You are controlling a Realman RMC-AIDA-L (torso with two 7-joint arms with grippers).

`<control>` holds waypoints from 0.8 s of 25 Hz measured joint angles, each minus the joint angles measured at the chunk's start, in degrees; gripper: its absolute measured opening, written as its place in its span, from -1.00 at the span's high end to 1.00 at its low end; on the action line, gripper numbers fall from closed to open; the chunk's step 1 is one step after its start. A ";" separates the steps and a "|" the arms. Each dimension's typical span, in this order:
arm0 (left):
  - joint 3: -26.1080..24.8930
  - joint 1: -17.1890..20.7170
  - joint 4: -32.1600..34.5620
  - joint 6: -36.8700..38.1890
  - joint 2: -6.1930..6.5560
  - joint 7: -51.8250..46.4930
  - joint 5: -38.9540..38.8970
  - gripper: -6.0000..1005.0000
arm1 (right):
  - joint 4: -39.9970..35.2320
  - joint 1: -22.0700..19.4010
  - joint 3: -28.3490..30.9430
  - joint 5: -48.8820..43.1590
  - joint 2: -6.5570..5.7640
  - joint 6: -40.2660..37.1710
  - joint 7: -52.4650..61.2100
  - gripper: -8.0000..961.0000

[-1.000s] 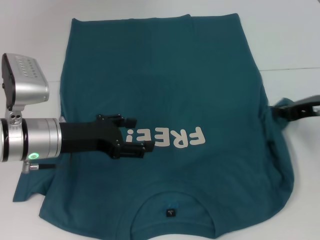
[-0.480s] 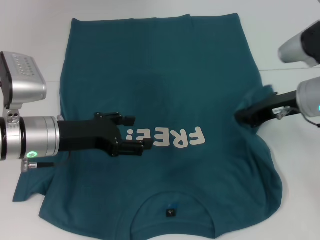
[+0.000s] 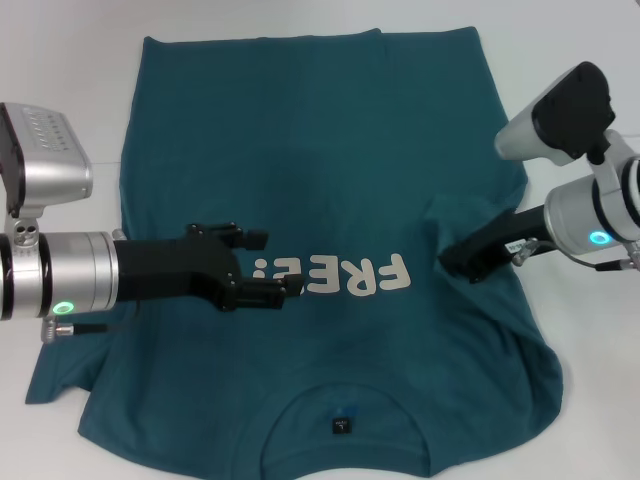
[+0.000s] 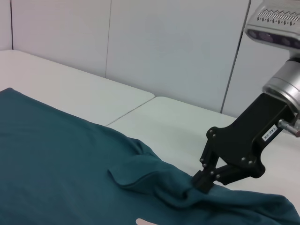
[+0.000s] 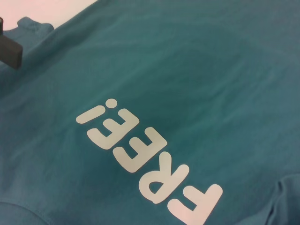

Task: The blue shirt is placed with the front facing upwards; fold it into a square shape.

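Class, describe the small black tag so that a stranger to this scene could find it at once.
Start with the blue shirt spread flat on the white table. Follow it down past the cream lettering to the round collar. Inside that collar sits the small black tag, the shirt's only black square.

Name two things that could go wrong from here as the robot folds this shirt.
The right gripper pinches only a small bunch of the blue shirt by its sleeve; the cloth might slip out mid-fold. The left gripper sits over the chest beside the lettering, so the folded flap could land on it or crease unevenly.
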 joint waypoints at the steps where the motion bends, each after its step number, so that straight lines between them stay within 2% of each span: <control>1: 0.00 0.00 -0.03 0.00 0.00 0.00 0.00 -0.74 | 0.44 0.25 -0.24 0.05 0.00 0.41 0.00 0.81; 20: 0.00 0.15 -0.14 -0.01 -0.17 0.33 0.00 -0.75 | 3.93 2.63 -0.30 1.67 0.14 2.61 1.44 0.75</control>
